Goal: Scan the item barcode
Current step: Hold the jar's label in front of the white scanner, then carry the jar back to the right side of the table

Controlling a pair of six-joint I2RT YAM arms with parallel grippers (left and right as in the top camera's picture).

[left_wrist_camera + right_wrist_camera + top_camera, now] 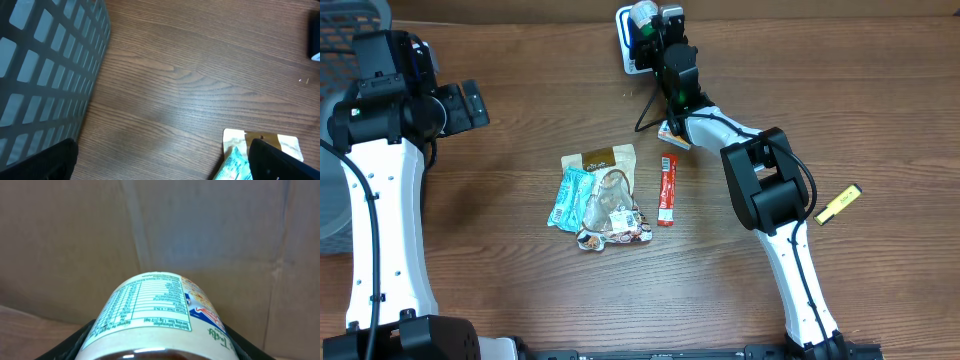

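Tub (155, 315), one, clamped in right end effector (655, 24); left end effector (470, 103) spread, empty; one red sachet (666, 190).

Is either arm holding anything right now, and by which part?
The right gripper grips a round labelled container by its opposite sides; the left gripper is open and empty.

The left arm (395, 230) and the right arm (792, 262) were built alike: long white links with rounded edges, joined by blocky black joints. Small dark screw dots ran down the white shells. A thin black cable (369, 230) ran along the left arm, and a second cable (812, 185) looped beside the right elbow. The left fingers (47, 162) were matte black.
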